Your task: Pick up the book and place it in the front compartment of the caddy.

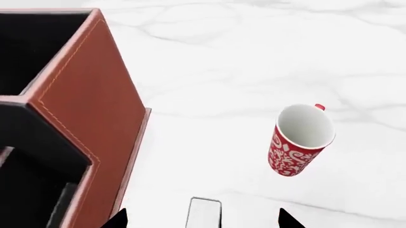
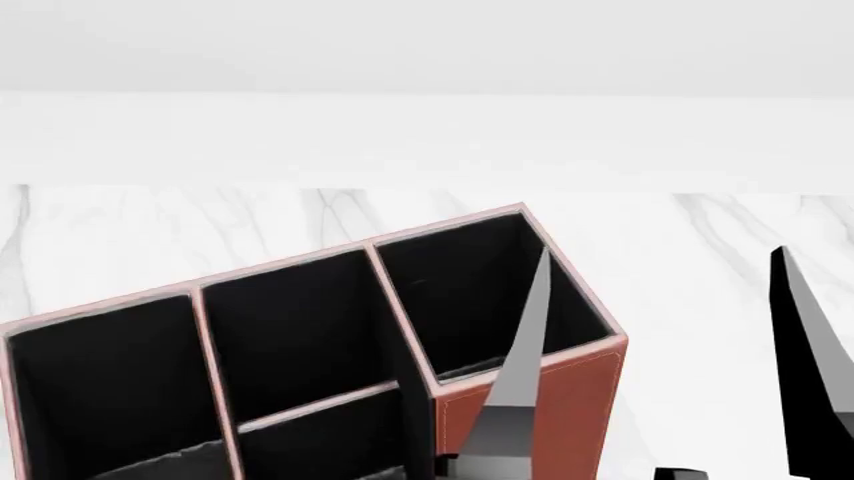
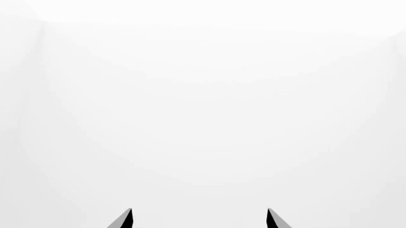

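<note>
In the left wrist view, the book [image 1: 204, 213] shows only as a thin white edge with a dark rim. It stands between the two black tips of my left gripper [image 1: 203, 219], with a gap on each side. That gripper is open. The reddish-brown caddy [image 1: 89, 109] with black lining rises close beside it. In the head view the caddy [image 2: 534, 410] lies below me with its compartments open upward, and my left gripper [image 2: 662, 255] is spread wide at its right end. My right gripper [image 3: 199, 218] is open and empty and faces only blank white.
A red-and-white patterned mug [image 1: 301, 140] stands upright on the white marble table [image 1: 254, 57], on the far side of the book from the caddy. The marble top [image 2: 160, 230] extends behind the caddy to a white wall.
</note>
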